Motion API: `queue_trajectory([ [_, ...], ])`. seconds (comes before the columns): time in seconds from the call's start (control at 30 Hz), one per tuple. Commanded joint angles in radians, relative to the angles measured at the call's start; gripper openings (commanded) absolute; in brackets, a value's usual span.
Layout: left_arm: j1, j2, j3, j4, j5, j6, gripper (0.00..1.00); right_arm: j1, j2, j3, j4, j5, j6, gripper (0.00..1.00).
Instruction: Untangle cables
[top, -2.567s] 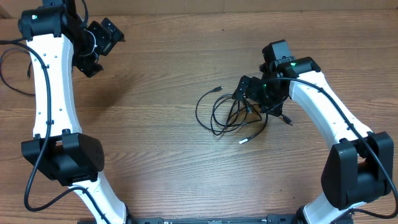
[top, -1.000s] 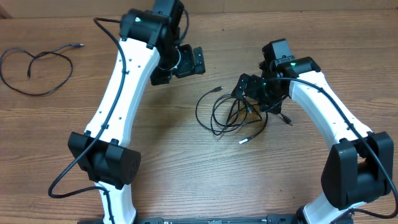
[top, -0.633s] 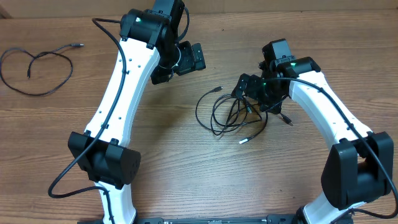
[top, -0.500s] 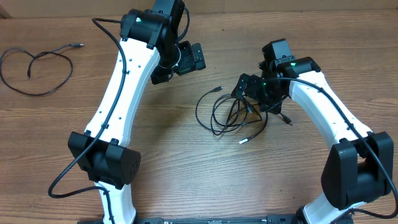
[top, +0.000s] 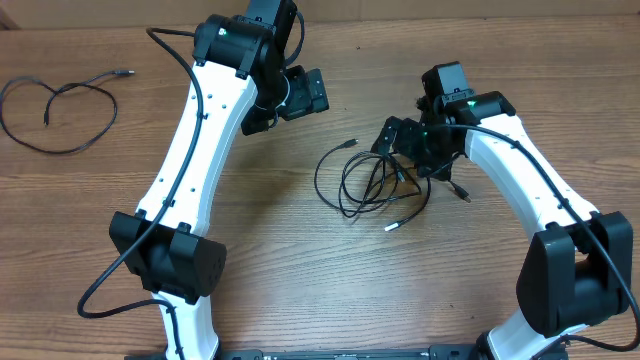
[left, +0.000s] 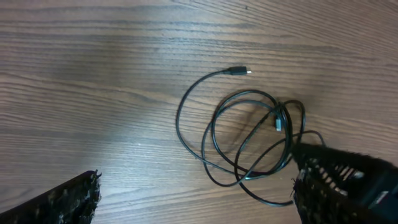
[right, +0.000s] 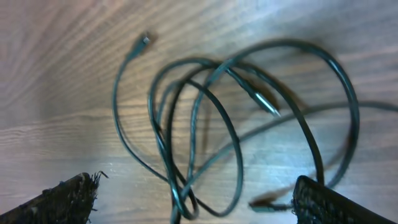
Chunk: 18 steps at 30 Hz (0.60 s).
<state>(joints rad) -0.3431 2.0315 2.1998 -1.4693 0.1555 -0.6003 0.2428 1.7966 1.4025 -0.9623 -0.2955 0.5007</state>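
A tangle of thin black cables (top: 368, 182) lies on the wooden table right of centre, with one plug end (top: 349, 145) pointing up-right and a silvery tip (top: 392, 226) at the front. A separate black cable (top: 60, 112) lies in a loose loop at the far left. My left gripper (top: 285, 108) is open and empty, above and left of the tangle. The left wrist view shows the tangle (left: 252, 140) ahead of the open left gripper (left: 196, 190). My right gripper (top: 412, 152) is open over the tangle's right edge. In the right wrist view, loops (right: 205, 118) lie between its open fingers (right: 196, 196).
The wooden table (top: 250, 250) runs to a far edge along the top of the overhead view. The left arm (top: 195, 150) stretches across the left half. The right arm (top: 520, 170) curves round the right side.
The left arm has swung from the far left corner in toward the tangle, uncovering the separate cable at the far left. In the last second it barely moved. The right arm has not moved.
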Motion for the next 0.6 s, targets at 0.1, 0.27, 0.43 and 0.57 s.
queue_trajectory([
  [0.1,0.042,0.008,-0.006,-0.023,-0.036,-0.005,0.99,-0.002,0.0,0.017,0.018,-0.091,-0.005,1.0],
  [0.27,0.084,0.008,-0.006,-0.045,-0.032,-0.005,0.99,-0.002,0.0,0.017,0.016,-0.182,0.0,1.0],
  [0.43,0.107,0.008,-0.006,-0.086,-0.034,-0.005,1.0,-0.002,0.0,0.017,0.015,-0.233,-0.001,1.0],
  [0.57,0.109,0.008,-0.006,-0.094,-0.034,0.003,1.0,-0.003,0.0,0.017,0.034,-0.234,-0.001,1.0],
])
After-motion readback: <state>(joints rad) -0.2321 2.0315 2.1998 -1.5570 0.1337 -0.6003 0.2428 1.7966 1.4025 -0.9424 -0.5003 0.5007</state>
